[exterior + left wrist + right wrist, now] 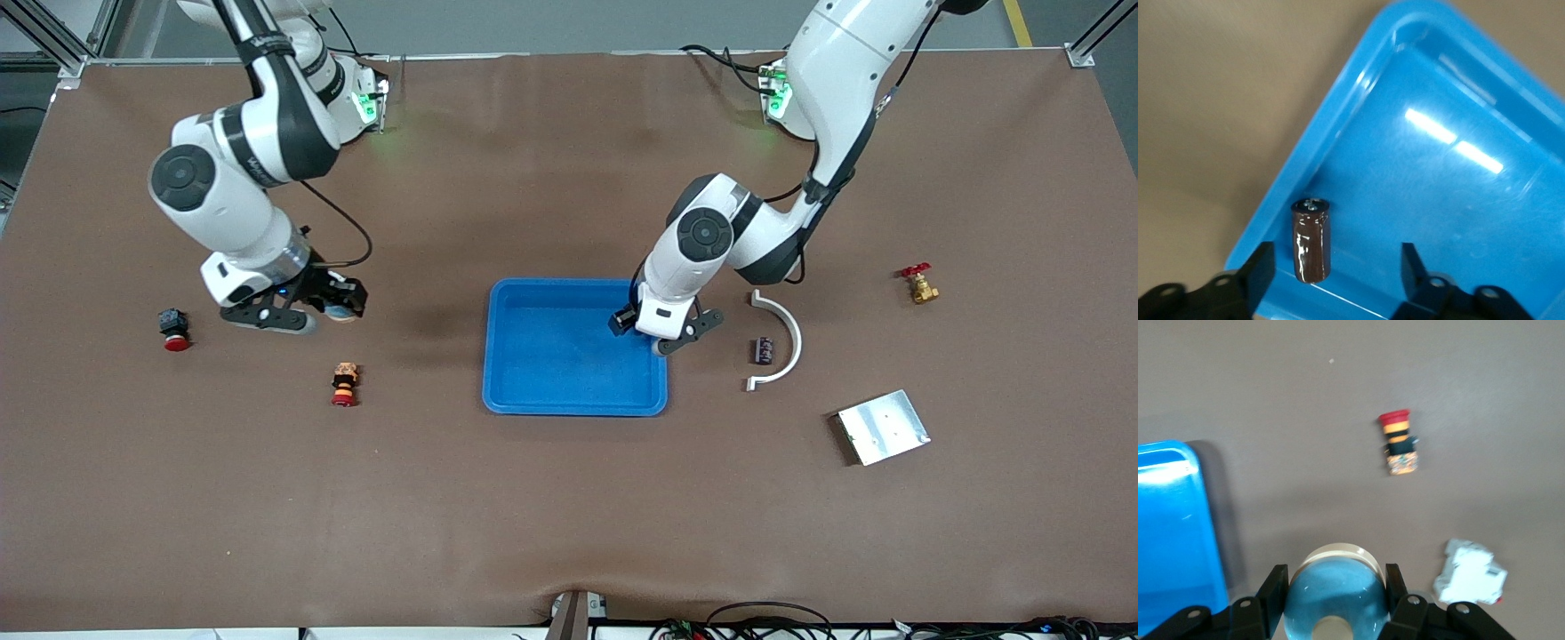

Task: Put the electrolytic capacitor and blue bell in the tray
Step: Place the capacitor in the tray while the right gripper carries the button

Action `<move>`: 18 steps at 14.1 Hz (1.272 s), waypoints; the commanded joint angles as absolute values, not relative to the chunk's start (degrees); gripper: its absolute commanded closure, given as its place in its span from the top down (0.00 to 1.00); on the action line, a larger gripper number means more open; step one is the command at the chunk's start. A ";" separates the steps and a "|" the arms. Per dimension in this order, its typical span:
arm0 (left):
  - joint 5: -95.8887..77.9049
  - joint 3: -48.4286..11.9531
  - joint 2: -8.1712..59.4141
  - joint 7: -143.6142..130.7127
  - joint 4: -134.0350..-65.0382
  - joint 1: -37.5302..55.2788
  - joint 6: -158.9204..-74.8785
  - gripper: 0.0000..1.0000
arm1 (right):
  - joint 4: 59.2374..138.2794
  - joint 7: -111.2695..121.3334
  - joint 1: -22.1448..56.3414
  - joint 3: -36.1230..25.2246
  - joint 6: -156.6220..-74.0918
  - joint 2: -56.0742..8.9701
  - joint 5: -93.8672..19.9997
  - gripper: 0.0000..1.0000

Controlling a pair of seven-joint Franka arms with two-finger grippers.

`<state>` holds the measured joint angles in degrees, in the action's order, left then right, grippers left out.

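In the tray [569,356], at its corner toward the left arm's end of the table and farther from the front camera — one capacitor [1311,240], a dark brown cylinder with a metal top. The left wrist view shows it between the fingers and touching neither; whether it stands on the tray floor or is just dropping cannot be told.

Left gripper [683,336]: over that same corner of the tray, fingers apart, holding nothing.

Right gripper [307,307]: over the bare table [569,516], well apart from the tray toward the right arm's end, fingers clamped on the blue bell [1335,597] — a blue dome with a pale rim.

Other items, placed from the tray:
- Red-capped push button [344,384], toward the right arm's end, near the front-camera side.
- Second red button [174,329] on a black block, farther out toward that same end.
- White curved bracket [781,340] with a small dark part [762,349] beside it, toward the left arm's end.
- Silver plate [883,427] and brass valve [918,284], farther out toward that end.

Risks, as judged: the capacitor sits close against the rim, so a finger brushing it on the way up could tip it or roll it. The bell's dome is smooth and rounded; a slack grip could let it slip before it reaches the tray.
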<state>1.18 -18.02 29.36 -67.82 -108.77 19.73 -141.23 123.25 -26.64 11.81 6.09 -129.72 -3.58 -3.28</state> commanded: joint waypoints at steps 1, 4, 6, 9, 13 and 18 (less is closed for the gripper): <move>2.90 -18.19 24.18 -66.29 -109.78 16.71 -136.33 1.00 | 121.82 -33.55 15.55 5.63 -129.64 -4.04 -3.34 0.00; 2.81 -18.72 21.54 -45.53 -111.44 11.53 -134.83 1.00 | 120.76 -38.39 19.06 5.63 -129.64 -5.36 -3.25 0.00; 2.81 -18.81 20.13 -33.45 -112.76 8.98 -133.69 1.00 | 119.10 -42.69 21.52 5.63 -129.55 -7.20 -3.16 0.00; 3.51 -18.72 17.94 -25.33 -116.09 5.73 -133.68 1.00 | 115.68 -50.86 25.74 5.63 -129.46 -10.71 -2.29 0.00; 8.00 -18.81 18.54 -15.31 -119.53 1.58 -136.49 1.00 | 110.75 -58.34 29.00 5.63 -129.29 -15.46 -1.14 0.00; 11.51 -18.72 22.67 -15.29 -120.32 0.18 -141.50 1.00 | 105.13 -66.61 32.86 5.54 -129.29 -21.87 0.69 0.00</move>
